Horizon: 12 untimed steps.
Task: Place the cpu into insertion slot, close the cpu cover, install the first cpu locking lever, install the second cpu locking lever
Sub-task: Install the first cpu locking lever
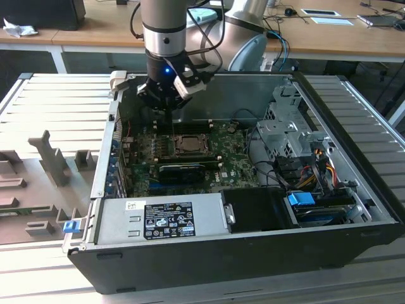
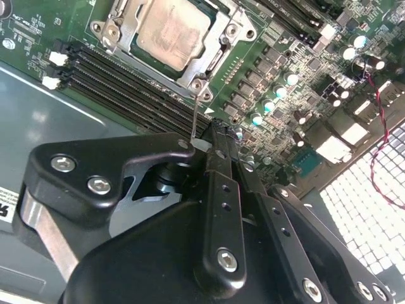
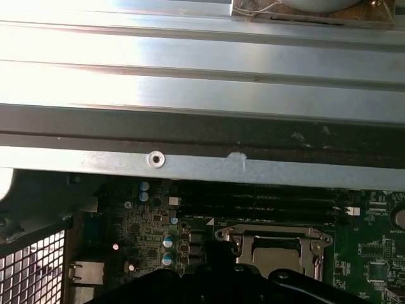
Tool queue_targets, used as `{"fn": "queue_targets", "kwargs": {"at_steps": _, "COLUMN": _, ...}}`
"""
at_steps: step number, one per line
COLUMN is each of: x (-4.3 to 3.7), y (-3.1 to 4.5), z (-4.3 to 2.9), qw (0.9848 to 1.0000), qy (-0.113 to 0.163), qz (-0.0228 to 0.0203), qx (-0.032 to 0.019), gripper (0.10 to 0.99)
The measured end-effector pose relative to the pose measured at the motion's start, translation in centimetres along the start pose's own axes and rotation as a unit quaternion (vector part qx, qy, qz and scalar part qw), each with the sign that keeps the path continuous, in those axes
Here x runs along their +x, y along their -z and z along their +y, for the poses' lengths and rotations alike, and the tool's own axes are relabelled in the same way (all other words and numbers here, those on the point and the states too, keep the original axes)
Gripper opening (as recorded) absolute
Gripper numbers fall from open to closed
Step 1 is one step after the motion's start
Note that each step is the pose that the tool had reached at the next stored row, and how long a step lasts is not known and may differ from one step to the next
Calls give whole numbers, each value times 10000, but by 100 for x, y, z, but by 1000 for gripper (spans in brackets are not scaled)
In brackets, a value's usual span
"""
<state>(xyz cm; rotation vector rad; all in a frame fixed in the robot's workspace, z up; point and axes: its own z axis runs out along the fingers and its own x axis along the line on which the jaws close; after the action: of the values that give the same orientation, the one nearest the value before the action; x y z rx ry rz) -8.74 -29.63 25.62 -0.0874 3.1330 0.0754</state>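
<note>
As far as I can tell, cpu (image 2: 171, 31): sitting flat in the insertion slot (image 3: 231, 235), with its silver top showing through the window of the cpu cover (image 2: 123, 35), which looks folded down over it.
where that is: about the middle of the green board (image 2: 297, 101), inside the open case (image 1: 253, 266) on the ribbed desk (image 1: 50, 95).
end effector (image 2: 223, 130): in the exterior view it hangs over the far side of the board, just beyond the socket. Fingers are drawn narrow, nearly together.
locking lever (image 2: 197, 117): thin wire running from the socket's corner up to the fingertips. Its end is right at them, but I can't tell if it's actually pinched or just touching.
slip risk: my guess is that a skinny, springy wire on narrow tips could pop free and snap back, leaving the cover unclamped.
collision risk: the memory slots (image 2: 120, 79) sit just beside the socket and the capacitors (image 2: 256, 119) are near the tips. A push that goes too low or wanders sideways could clip either.
cover risk: if the cover isn't fully flat, forcing the lever down could load the chip unevenly.
</note>
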Motion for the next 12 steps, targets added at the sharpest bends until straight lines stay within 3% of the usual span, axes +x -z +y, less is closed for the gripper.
{"fn": "queue_targets", "kwargs": {"at_steps": 12, "x": -71, "y": -1, "z": -4, "qw": 10000, "qy": 0, "qz": 0, "qx": 0, "gripper": 106}}
